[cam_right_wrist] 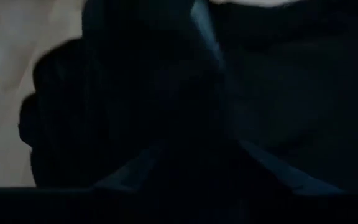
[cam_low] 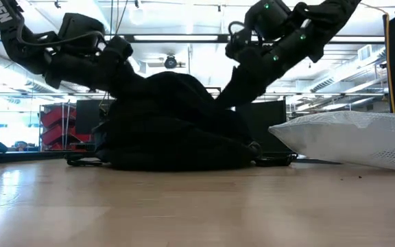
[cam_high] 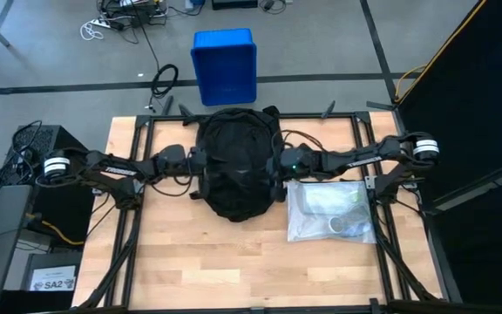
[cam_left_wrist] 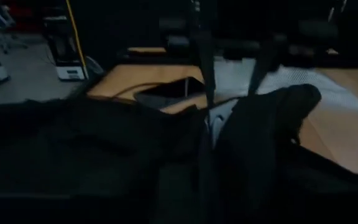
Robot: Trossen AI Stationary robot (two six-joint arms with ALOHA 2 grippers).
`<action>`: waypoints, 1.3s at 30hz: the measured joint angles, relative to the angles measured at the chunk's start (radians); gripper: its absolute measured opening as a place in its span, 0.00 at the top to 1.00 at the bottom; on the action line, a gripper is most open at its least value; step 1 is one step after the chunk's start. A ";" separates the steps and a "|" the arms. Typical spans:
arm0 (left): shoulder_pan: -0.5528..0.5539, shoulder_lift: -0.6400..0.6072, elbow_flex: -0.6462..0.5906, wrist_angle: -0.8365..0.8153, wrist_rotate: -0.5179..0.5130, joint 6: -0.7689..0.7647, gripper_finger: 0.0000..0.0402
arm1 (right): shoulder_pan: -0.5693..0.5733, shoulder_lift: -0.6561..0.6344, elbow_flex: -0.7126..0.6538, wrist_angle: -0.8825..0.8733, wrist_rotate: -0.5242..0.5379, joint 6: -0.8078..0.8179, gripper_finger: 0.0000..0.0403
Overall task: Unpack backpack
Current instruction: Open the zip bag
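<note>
black fabric backpack (cam_high: 234, 161) lies at the tabletop's (cam_high: 199, 262) twelve o'clock edge, centred between both arms. left gripper (cam_high: 200, 160) presses into its nine o'clock side, right gripper (cam_high: 273, 163) into its three o'clock side; left gripper is about half open, right gripper partly open; whether either is holding fabric cannot be told. a white mesh pouch (cam_high: 329, 209) lies at four o'clock of the backpack, a blue bin (cam_high: 224, 65) on the floor beyond.

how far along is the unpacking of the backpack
One clear bag of items already lies on the table to the right of the backpack. Both arms are at the backpack now: left end effector on its left side, right end effector on its right. What remains inside is hidden.
</note>
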 joint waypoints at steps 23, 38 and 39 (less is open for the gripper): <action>-0.075 -0.128 0.018 0.004 0.011 -0.061 0.26 | 0.029 0.004 0.000 0.058 0.157 0.009 0.71; -0.117 0.296 0.019 0.303 -0.168 -0.093 0.28 | 0.025 0.226 0.000 0.373 0.138 -0.097 0.72; -0.117 0.311 0.019 0.311 -0.170 -0.089 0.29 | 0.025 0.239 0.000 0.386 0.138 -0.101 0.72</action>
